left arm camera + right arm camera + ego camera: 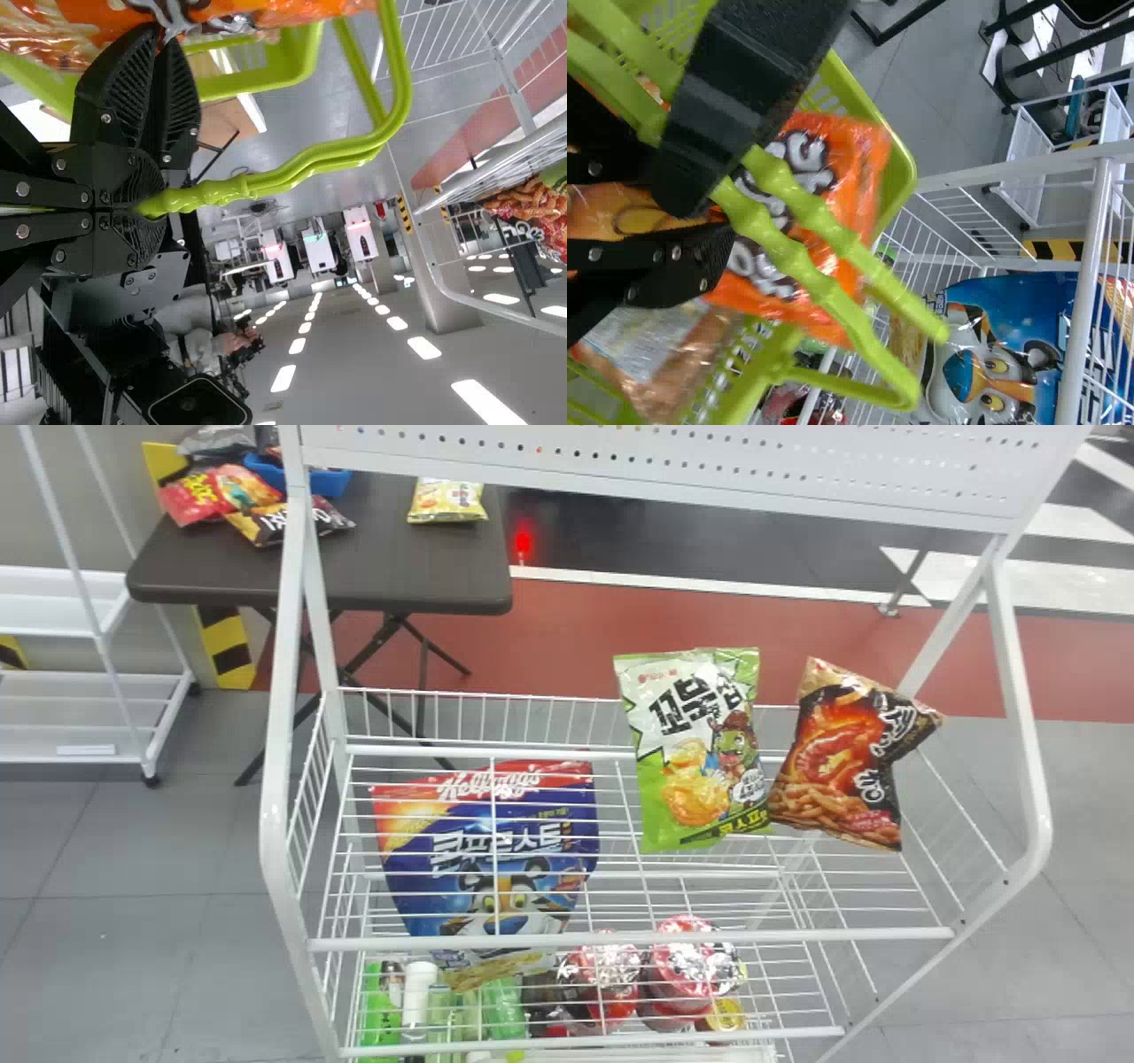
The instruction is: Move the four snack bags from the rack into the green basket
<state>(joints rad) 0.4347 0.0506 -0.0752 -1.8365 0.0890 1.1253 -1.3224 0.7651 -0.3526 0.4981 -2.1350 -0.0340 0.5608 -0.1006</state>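
- Left gripper [158, 209]: jaws closed on the handles [337, 152], I judge to steady the basket [900, 168] beside the rack [580, 941].
- Right gripper [707, 221]: over the basket; jaws seem slightly parted, with nothing I can confirm in hold, probably a release.
- Orange bag [855, 159]: in the basket, beneath the handles.
- Brown-and-silver bag [660, 359]: beside it, smeared, partly covered by my lower finger.
- Green-and-white bag [700, 753], dark snack bag [842, 757]: on the rack, side by side, prints facing forward; presumably next.
- Black part [757, 80]: crosses the handles, hiding what lies behind.
- Lower-shelf goods: broken up by wires.
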